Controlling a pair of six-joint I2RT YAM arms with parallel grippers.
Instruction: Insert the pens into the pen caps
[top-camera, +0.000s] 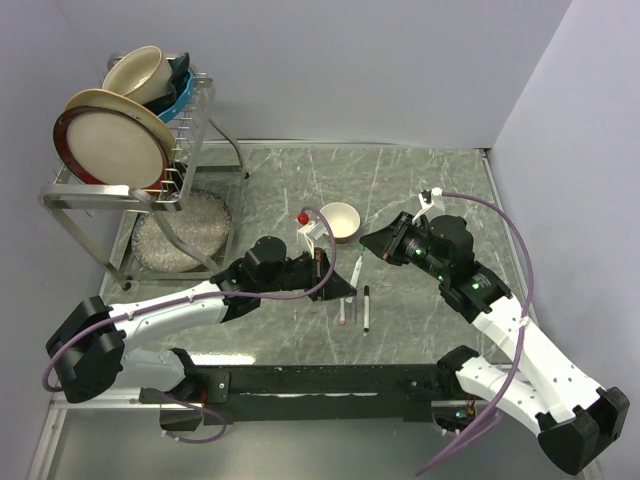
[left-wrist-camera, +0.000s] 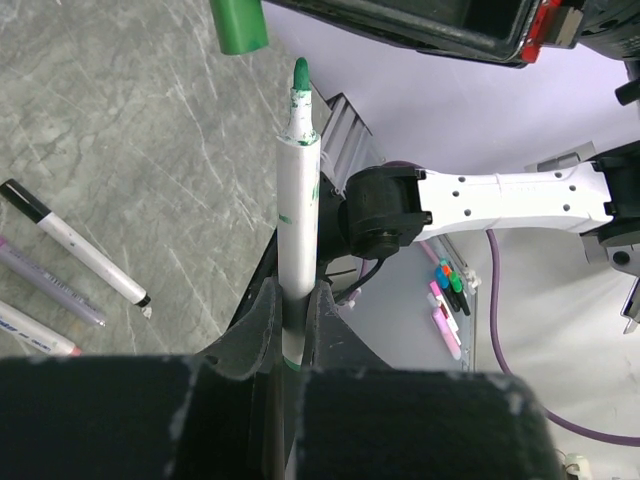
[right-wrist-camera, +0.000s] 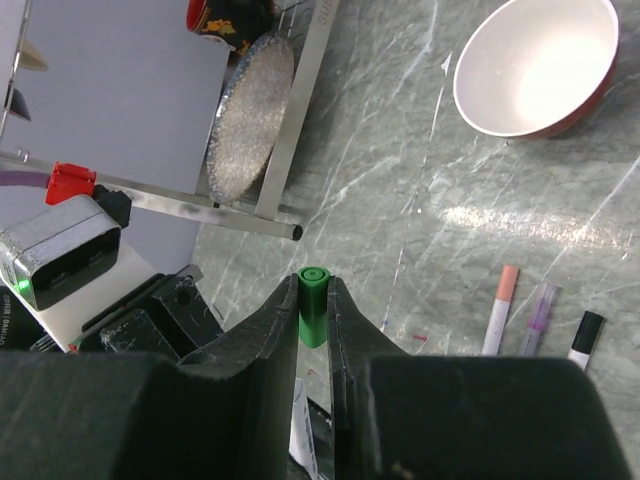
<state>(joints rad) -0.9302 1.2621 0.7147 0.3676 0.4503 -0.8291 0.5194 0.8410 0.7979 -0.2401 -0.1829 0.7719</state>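
Observation:
My left gripper (left-wrist-camera: 293, 290) is shut on a white pen (left-wrist-camera: 298, 200), which stands up from the jaws with its bare green tip uppermost. Just beyond that tip, with a small gap, hangs the green pen cap (left-wrist-camera: 240, 25). My right gripper (right-wrist-camera: 313, 285) is shut on that green cap (right-wrist-camera: 313, 300), and the white barrel (right-wrist-camera: 303, 430) shows below its jaws. From above, the two grippers (top-camera: 345, 285) (top-camera: 368, 243) meet over the table's middle with the held pen (top-camera: 357, 270) between them. Other pens lie flat on the table: one with a black end (left-wrist-camera: 80, 245), a purplish one (left-wrist-camera: 50, 285) and a pink-ended one (right-wrist-camera: 498, 310).
A small cream bowl (top-camera: 338, 220) stands just behind the grippers. A metal dish rack (top-camera: 150, 150) with plates and bowls fills the back left, above a round silvery mat (top-camera: 185, 235). The loose pens (top-camera: 366, 308) lie just in front of the grippers.

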